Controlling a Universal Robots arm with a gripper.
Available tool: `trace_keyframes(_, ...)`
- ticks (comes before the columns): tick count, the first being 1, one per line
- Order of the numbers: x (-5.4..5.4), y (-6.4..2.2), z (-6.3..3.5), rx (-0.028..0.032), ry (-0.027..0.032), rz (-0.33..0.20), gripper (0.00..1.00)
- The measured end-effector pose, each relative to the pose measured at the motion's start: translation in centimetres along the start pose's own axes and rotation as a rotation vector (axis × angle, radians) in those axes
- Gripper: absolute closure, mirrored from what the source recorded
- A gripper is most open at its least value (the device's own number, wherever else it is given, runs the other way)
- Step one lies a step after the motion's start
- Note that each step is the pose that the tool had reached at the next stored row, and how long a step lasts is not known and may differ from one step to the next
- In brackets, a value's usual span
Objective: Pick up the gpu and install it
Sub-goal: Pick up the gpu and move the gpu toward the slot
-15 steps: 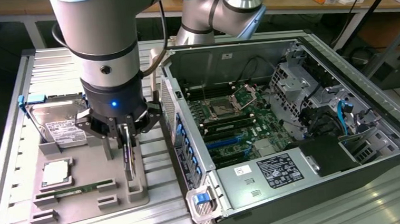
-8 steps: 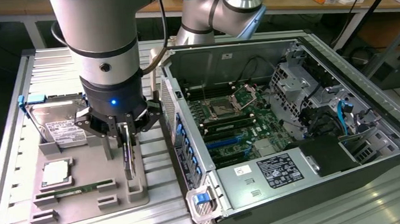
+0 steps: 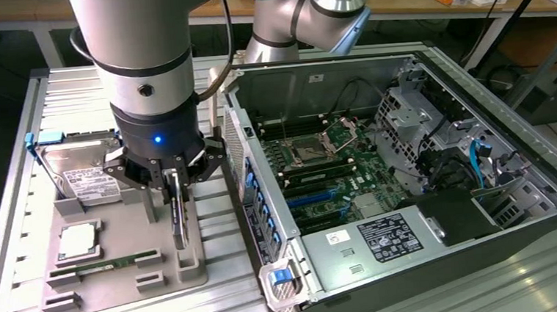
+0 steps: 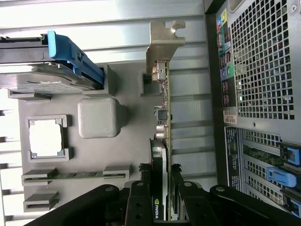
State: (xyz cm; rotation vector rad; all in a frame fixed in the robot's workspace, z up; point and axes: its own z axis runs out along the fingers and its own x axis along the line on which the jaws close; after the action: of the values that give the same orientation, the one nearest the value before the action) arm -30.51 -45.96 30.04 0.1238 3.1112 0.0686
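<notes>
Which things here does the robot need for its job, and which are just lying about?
For the job:
gpu
end effector, gripping the gpu
open computer case

Just lying about:
hard drive
processor chip
memory stick

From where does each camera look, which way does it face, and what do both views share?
Exterior view: set high, looking down on the open computer case and the grey parts holder; the arm and gripper show.
Wrist view: on the wrist, looking along the jaws at the gpu, which stands on edge; the jaws show on either side of it.
Shared: gripper, gpu, holder, the case's rear.
</notes>
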Motion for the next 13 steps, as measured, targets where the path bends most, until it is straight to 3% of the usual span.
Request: trace_keyframes(13, -0.01, 0.03, -0.55, 0.0, 0.0, 0.0, 0.73)
